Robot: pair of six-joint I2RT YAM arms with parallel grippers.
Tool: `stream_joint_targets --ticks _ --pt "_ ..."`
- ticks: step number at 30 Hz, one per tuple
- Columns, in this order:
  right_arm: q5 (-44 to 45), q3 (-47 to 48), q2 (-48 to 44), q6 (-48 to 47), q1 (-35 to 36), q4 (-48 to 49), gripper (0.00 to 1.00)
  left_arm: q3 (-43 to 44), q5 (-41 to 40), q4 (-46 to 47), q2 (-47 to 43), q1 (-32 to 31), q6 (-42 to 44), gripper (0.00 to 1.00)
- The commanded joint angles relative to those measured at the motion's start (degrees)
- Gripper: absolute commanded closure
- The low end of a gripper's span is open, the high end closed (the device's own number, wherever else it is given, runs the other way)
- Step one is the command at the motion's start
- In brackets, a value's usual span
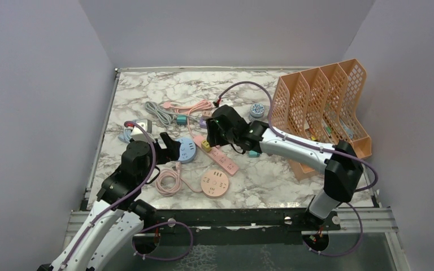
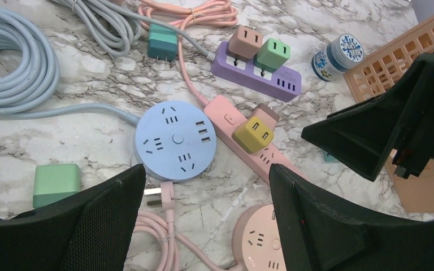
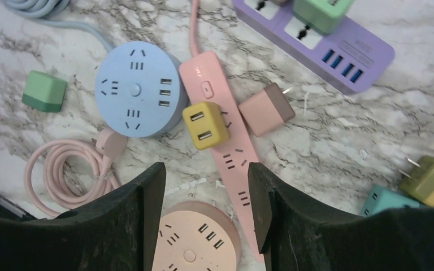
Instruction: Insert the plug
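Hovering spread and empty, the right fingers point(image 3: 138, 220) should close squarely across the brown plug point(image 3: 266, 109) beside the pink strip point(image 3: 234, 161); left fingers point(image 2: 107, 226) likewise spread.

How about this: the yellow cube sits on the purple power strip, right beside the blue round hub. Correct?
Not quite. The yellow cube sits on the pink power strip, not the purple strip, which lies farther off. It is indeed right beside the blue round hub. The right wrist view shows this plainly.
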Motion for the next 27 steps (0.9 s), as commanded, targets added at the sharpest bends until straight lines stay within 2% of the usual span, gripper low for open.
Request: stream_joint_targets --ticks 1,10,21,27 --pt "8.7 -3.6 -0.9 11.9 -1.9 -0.8 0.44 -0.7 1.4 0.4 0.9 0.0 -0.6 0.18" --pt "9.7 1.2 8.6 19.7 -5.9 -3.3 0.37 -0.8 4.4 2.5 4.1 0.0 -1.5 0.18" --pt "8.0 8.2 19.4 17.9 -7.2 -1.0 0.34 -1.6 6.0 6.0 8.4 0.0 -3.1 0.18" --pt "11.8 8.7 21.5 18.6 -7.2 -3.8 0.33 -2.9 5.8 7.4 9.4 0.0 -4.9 0.18"
